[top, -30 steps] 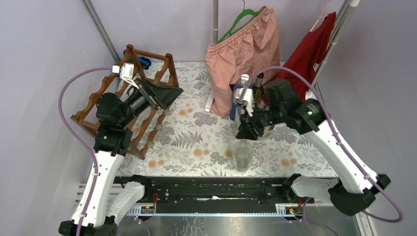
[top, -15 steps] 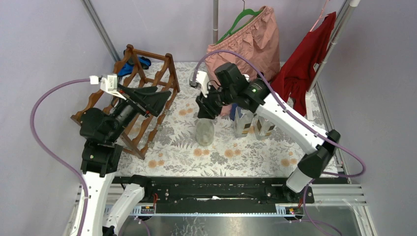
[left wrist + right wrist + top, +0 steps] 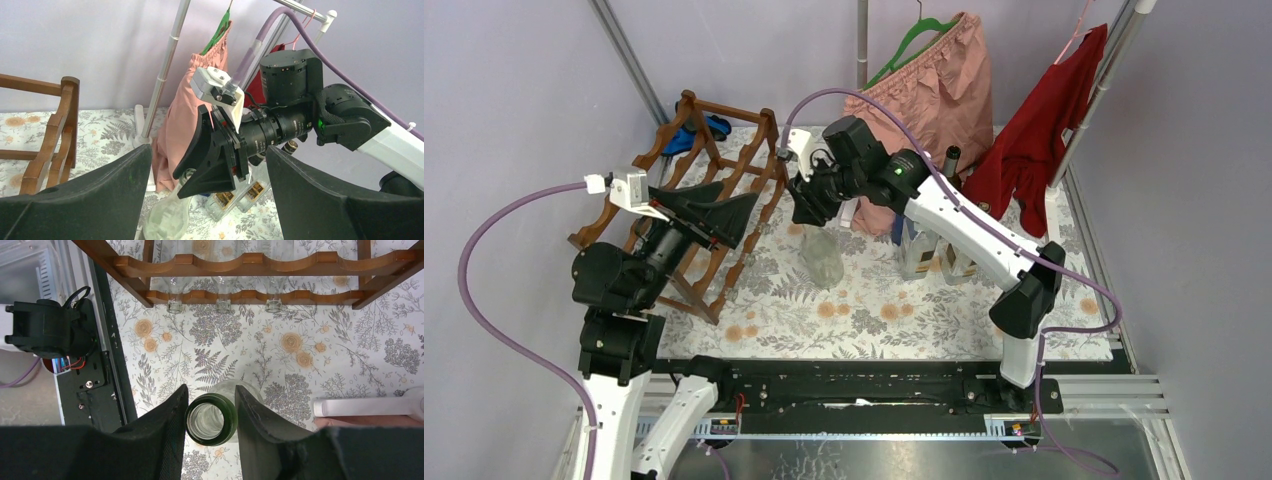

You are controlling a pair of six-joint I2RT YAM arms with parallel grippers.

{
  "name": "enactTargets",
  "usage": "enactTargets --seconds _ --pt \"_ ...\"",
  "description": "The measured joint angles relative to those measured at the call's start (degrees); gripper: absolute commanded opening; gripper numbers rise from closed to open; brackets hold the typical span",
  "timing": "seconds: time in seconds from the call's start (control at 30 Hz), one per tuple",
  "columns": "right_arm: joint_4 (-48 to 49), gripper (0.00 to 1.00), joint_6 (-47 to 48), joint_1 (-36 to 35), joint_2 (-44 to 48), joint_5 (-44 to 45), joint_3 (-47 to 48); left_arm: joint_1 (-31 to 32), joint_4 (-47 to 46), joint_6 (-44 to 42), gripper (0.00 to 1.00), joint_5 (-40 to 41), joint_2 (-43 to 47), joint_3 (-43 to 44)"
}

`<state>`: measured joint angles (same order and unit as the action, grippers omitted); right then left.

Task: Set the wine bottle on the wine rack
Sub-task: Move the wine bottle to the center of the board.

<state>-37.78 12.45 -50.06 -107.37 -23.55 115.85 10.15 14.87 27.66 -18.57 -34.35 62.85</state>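
While it stands upright on the table, wine bottle: clear glass, straight below the right claw, apart from the rack.
Wine rack: left of the right claw, behind the left one; three bottle necks already show under one rail.
Left gripper: spread wide, holding nothing, facing the right claw.
Right gripper: pinching the bottle's neck just under the lip.
Doing it well: probably tip the bottle level and seat it in a free scallop before letting go; the neck grip may swivel.
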Motion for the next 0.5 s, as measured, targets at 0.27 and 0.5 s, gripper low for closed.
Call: enactTargets --seconds 0.27,0.5 --pt "0.2 0.69 -0.5 0.0 -0.4 -0.2 0.6 0.0 1.1 -1.5 0.91 -0.1 1.6 -1.4" --pt "1.0 0.99 -0.7 0.0 -0.4 -3.5 8.5 0.0 1.5 -1.6 0.92 -1.7 1.6 -1.6"
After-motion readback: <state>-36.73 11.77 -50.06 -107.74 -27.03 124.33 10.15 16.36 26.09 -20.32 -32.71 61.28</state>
